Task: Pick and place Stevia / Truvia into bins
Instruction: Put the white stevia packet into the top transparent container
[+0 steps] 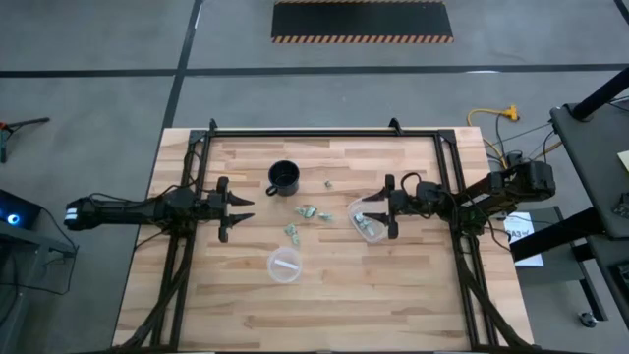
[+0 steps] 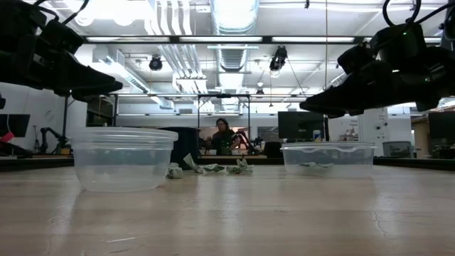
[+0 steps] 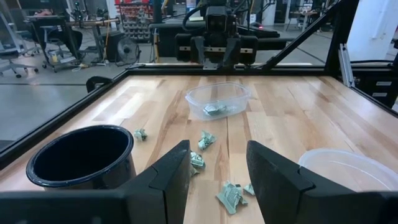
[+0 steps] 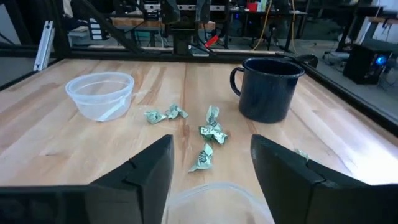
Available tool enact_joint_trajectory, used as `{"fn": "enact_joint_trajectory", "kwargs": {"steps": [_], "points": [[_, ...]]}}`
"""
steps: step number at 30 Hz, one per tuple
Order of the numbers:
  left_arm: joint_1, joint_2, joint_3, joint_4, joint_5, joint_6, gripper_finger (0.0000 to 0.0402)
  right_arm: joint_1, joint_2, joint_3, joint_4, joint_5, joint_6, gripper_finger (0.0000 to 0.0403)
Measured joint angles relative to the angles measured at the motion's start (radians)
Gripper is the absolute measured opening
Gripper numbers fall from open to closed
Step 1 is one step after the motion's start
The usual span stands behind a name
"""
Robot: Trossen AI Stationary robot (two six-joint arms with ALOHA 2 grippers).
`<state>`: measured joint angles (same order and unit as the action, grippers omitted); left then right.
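Right claw (image 1: 376, 218): released, fingers spread with nothing between them, hanging just above the oblong bin at the right of the table's middle.
Oblong bin (image 1: 366, 222): clear tub directly under the right claw, with a few pale green sachets lying on its floor (image 3: 216, 109).
Left claw (image 1: 239, 209): held above the table at the left, fingers parted with a gap and gripping nothing, pointing toward the middle.
Loose sachets (image 1: 308, 212): crumpled green-and-white packets scattered on the table between the two claws, a small cluster left of the oblong bin; one more (image 1: 292, 232) lies nearer, toward the round bin; one tiny one (image 1: 328, 183) sits apart on the far side, right of the mug.
Round bin (image 1: 284, 264): clear tub on the near side of the middle, well apart from both claws, one whitish piece inside.
Black mug (image 1: 284, 178): upright on the far side of the middle, handle to the left.
Table (image 1: 246, 315): light wood planks framed by black rails.
Room: a person (image 2: 222, 135) sits far behind the table.
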<state>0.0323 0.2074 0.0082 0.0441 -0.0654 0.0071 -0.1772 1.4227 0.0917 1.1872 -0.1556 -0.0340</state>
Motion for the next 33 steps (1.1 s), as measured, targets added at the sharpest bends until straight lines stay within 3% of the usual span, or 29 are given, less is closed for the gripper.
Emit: {"fn": "enact_joint_trajectory", "kwargs": {"steps": [7, 13, 16, 22, 25, 33], "points": [[0.000, 0.002, 0.000, 0.000, 0.000, 0.000, 0.0141, 0.000, 0.000, 0.020, 0.020, 0.000, -0.043, 0.0212], [0.000, 0.002, 0.000, 0.000, 0.000, 0.000, 0.0141, -0.003, 0.000, 0.111, -0.051, 0.004, 0.038, 0.0212], [0.000, 0.002, 0.000, 0.000, 0.000, 0.000, 0.0141, -0.019, -0.001, 0.207, -0.247, 0.004, 0.066, 0.0212], [0.000, 0.001, 0.000, 0.000, 0.000, 0.000, 0.0141, -0.065, 0.000, 0.471, -0.867, 0.006, 0.037, 0.0212], [0.000, 0.002, 0.000, 0.000, 0.000, 0.000, 0.0141, -0.085, 0.001, 0.582, -1.092, 0.008, -0.018, 0.0212], [0.000, 0.001, 0.000, 0.000, 0.000, 0.000, 0.0141, -0.162, 0.038, 0.744, -1.209, 0.007, -0.048, 0.0212]]}}
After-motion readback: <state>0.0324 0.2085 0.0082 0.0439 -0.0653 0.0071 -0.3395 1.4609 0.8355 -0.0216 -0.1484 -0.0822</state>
